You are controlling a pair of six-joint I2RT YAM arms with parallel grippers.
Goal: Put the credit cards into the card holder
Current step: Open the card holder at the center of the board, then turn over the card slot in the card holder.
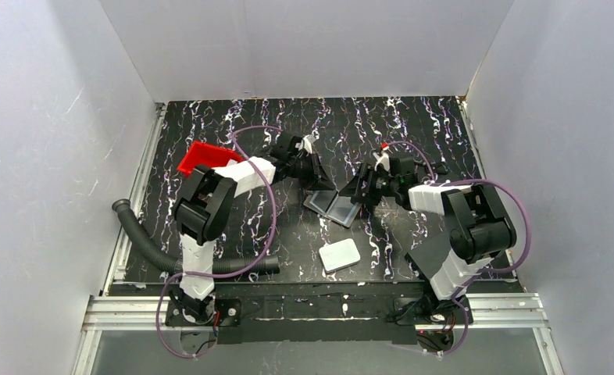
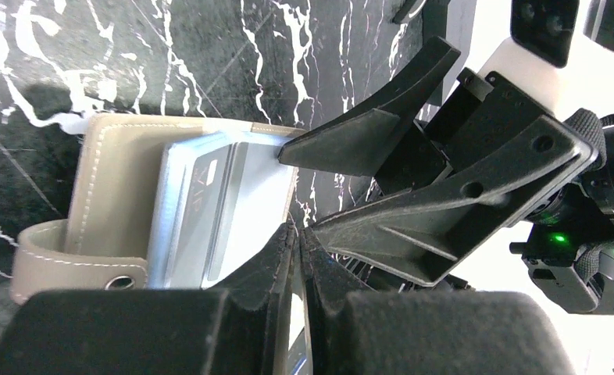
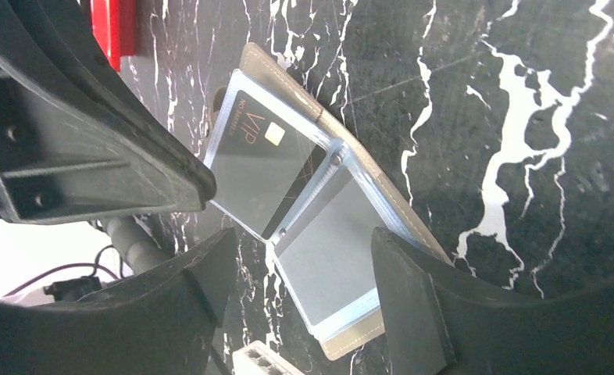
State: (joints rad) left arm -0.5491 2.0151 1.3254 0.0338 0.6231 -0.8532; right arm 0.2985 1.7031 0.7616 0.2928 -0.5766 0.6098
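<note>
black marbled table, white walls. holder lies open at centre, half hidden from above by both grippers. left gripper pinched on pale sleeve edge, contact mostly hidden by its own fingers. right gripper wide, empty, straddling holder. only right wrist shows lettering on vip card inside sleeve. slab whole only from above.

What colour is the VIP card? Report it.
Black, with gold lettering and chip; the card in the holder shows best in the right wrist view.
</note>
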